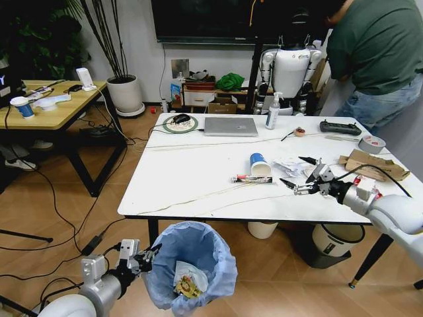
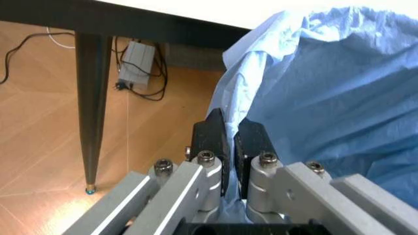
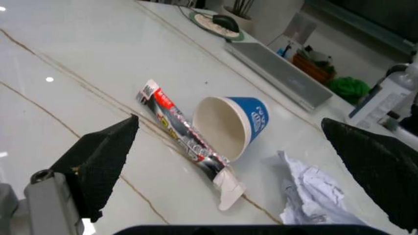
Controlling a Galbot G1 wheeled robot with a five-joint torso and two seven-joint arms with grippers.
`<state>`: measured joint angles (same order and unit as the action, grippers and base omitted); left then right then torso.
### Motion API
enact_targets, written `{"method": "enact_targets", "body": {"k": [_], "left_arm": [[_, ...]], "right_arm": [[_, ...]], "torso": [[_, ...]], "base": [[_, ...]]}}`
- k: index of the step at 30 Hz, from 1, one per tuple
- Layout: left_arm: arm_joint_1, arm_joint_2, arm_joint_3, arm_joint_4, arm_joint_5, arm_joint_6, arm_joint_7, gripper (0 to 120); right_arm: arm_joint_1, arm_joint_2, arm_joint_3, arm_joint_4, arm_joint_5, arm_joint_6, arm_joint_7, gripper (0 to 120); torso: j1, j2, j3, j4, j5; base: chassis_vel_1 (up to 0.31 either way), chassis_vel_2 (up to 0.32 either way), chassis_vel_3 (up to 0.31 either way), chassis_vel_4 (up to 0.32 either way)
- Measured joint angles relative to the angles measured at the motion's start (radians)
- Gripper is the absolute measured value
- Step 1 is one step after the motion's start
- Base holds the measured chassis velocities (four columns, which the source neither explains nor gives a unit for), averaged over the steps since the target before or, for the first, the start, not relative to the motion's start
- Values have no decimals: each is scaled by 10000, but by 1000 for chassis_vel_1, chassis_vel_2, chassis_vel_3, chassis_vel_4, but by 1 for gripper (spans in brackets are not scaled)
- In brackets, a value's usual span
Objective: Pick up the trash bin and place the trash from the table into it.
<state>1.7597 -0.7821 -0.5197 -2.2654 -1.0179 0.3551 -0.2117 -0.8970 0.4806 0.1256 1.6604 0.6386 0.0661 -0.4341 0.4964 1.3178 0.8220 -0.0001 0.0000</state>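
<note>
Bin: the bin (image 1: 192, 264), lined with a blue bag, sits just in front of the table's near edge, mouth facing up, held off to the robot's left.
Bin contents: a yellow wrapper (image 1: 188, 285) lies inside, so part of the clearing appears done.
Left gripper: the left gripper (image 1: 147, 256) is at the bin's left rim; in the left wrist view its fingers (image 2: 210, 134) are closed on a fold of the bag (image 2: 313, 88).
Tube: the tube (image 1: 252, 179) lies flat on the table (image 1: 198, 168), long axis running left to right, roughly parallel to the near edge; in the right wrist view its flattened white end (image 3: 225, 188) lies nearer the camera.
Cup: the blue cup (image 1: 260, 164) lies on its side just behind the tube, touching or almost touching it; its open mouth faces the right wrist camera (image 3: 225, 125).
Tissues: crumpled white tissues (image 1: 291, 167) lie just right of the cup.
Cardboard: brown cardboard (image 1: 370, 165) rests near the right edge.
Right gripper: the right gripper (image 1: 295, 182) hovers low over the table, right of the tube, jaws spread wide and empty, aimed at the tube and cup.
Remaining: judged from the litter on the table, most of the task is left.
Not trash: laptop (image 1: 230, 126) and tape roll (image 1: 371, 142) sit farther back.
</note>
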Motion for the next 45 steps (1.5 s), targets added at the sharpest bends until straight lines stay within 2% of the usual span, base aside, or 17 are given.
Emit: {"method": "enact_targets", "body": {"k": [9, 10, 12, 19, 29, 45], "left_arm": [[-26, 16, -62, 4, -72, 17, -50, 0], [-77, 33, -62, 4, -124, 30, -84, 0], [-211, 81, -68, 5, -206, 40, -128, 0], [-458, 136, -67, 3, -348, 51, -164, 0], [-490, 109, -52, 19, -383, 56, -171, 0], [-91, -67, 41, -96, -196, 56, -144, 0]], "right_arm": [[1863, 627, -1650, -875, 139, -137, -500, 100], [2341, 784, -2136, -1089, 198, -159, -570, 100], [3029, 1088, -2975, -1552, 256, -181, -727, 100], [3628, 1458, -4018, -2159, 262, -154, -910, 100], [4067, 2116, -4395, -3037, 52, -160, -1016, 100], [4144, 2342, -4369, -3763, 26, -85, -1120, 100]], "torso": [[-1, 0, -1, 1, 1], [-2, 0, -1, 3, -10], [0, 0, 0, 4, 5], [-1, 0, -1, -3, -3], [-1, 0, 0, 1, 1], [-1, 0, -1, 0, 1]], "base": [[0, 0, 0, 0], [0, 0, 0, 0], [0, 0, 0, 0], [0, 0, 0, 0], [0, 0, 0, 0], [0, 0, 0, 0]]}}
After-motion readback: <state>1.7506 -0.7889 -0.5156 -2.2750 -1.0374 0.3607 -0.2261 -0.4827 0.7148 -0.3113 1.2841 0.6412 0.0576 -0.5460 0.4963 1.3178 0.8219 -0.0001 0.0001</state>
